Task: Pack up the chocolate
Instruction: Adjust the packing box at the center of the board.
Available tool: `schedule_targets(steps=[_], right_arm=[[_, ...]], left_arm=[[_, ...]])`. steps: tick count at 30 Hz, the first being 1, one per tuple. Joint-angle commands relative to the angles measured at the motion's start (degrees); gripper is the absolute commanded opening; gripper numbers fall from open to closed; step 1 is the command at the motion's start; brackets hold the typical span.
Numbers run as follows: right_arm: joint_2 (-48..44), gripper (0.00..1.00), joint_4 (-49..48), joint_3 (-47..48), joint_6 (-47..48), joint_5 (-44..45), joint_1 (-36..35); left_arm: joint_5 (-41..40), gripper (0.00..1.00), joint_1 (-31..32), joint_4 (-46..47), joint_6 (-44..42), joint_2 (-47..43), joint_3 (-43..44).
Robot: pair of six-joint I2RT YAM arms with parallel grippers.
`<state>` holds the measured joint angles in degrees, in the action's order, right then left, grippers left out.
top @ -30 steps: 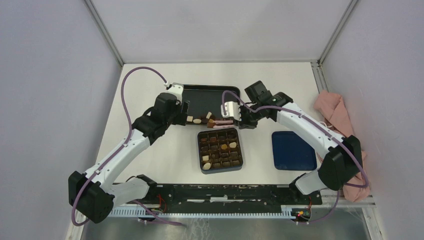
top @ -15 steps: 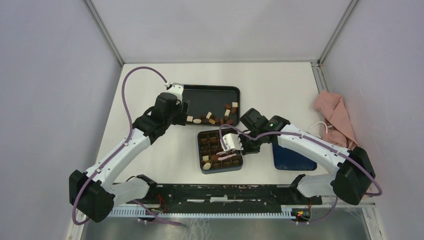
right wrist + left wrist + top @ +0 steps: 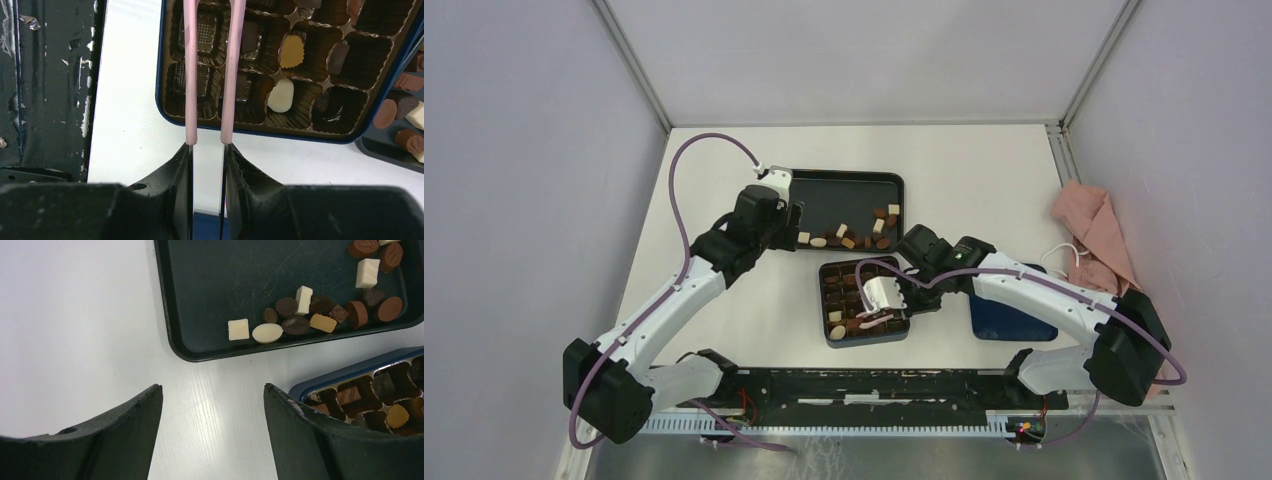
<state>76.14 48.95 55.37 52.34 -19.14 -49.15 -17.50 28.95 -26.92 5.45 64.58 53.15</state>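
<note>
Right end effector (image 3: pixel 207 147) is clamping tweezers (image 3: pixel 190 75) over the box (image 3: pixel 345 373), left end effector (image 3: pixel 212 390) gaping; next, seating chocolate (image 3: pixel 280 95) needs careful lowering.

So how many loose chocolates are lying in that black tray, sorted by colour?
Cream-white chocolate pieces: 5
Caramel-tan chocolate piece: 1
Brown chocolate pieces, dark and mid together: 10, as far as the huddle lets me tell
Total in the black rectangular tray: 16
</note>
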Motion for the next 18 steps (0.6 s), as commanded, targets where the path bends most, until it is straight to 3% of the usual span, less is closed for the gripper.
schedule_targets(steps=[1,6,10,15,18], right_arm=[[-0.6,0.10,0.0,2.6,-0.1,-0.4,-0.2],[-1.9,0.10,1.9,5.4,0.3,-5.7,5.3],[-4.6,0.10,1.2,3.6,0.5,-7.5,8.4],[-6.7,0.10,0.5,2.0,0.5,-8.5,11.0],[-7.2,0.10,0.2,1.4,0.3,-9.5,11.7]], left_arm=[[2.1,0.80,-0.3,1.4,-1.7,-0.1,0.4],[15.9,0.80,-0.3,-0.4,7.1,0.9,2.7],[24.3,0.78,-0.3,-0.4,18.3,-1.2,-1.3],[29.4,0.64,0.3,0.6,28.9,-4.3,-8.8],[27.8,0.56,3.1,1.1,33.3,-4.7,-11.9]])
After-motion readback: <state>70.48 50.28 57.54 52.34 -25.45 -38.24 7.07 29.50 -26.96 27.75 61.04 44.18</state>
